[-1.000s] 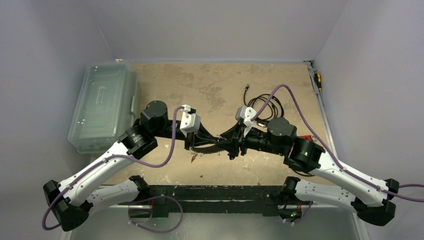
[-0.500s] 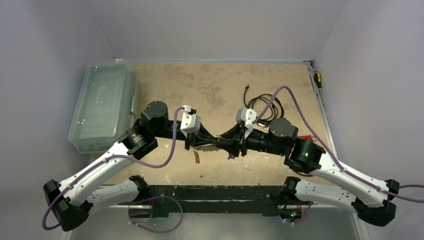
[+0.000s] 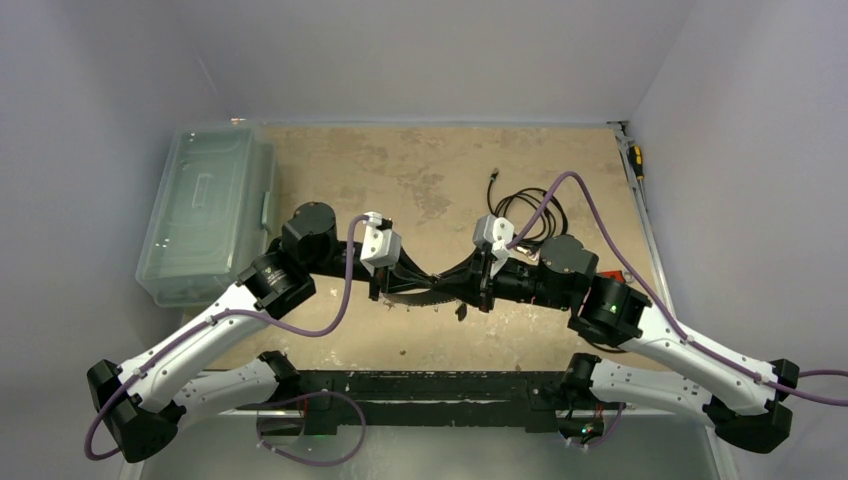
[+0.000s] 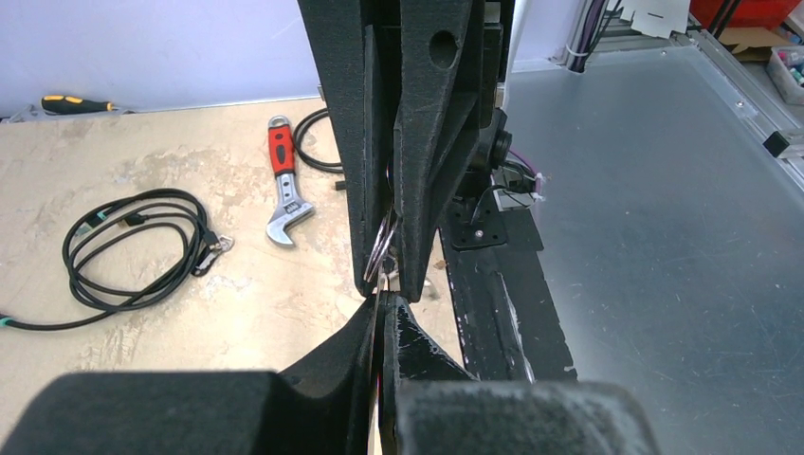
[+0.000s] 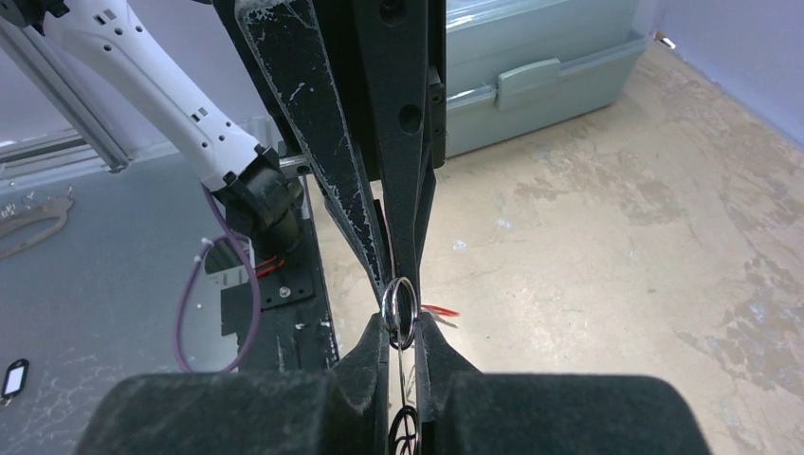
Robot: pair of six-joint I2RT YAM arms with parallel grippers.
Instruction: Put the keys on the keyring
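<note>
My two grippers meet tip to tip above the middle of the table. The keyring (image 5: 386,302), a small silver ring, stands on edge between the tips of my right gripper (image 5: 402,322), which is shut on it. In the left wrist view the keyring (image 4: 379,252) glints between the right arm's dark fingers. My left gripper (image 4: 389,301) is shut on a thin silver strip, seemingly a key blade, that reaches up to the ring. A red key (image 5: 438,310) pokes out just past the ring. From above, the left gripper (image 3: 428,287) and right gripper (image 3: 452,290) hide the ring.
A coiled black cable (image 3: 525,208) and a red-handled wrench (image 4: 283,185) lie on the table behind the right arm. A clear lidded bin (image 3: 205,215) stands at the far left. A screwdriver (image 3: 635,160) rests by the right wall. The black rail (image 3: 430,385) runs along the near edge.
My right gripper has closed onto the ring and stayed almost where it was. The red key that dangled under the left gripper no longer shows from above.
</note>
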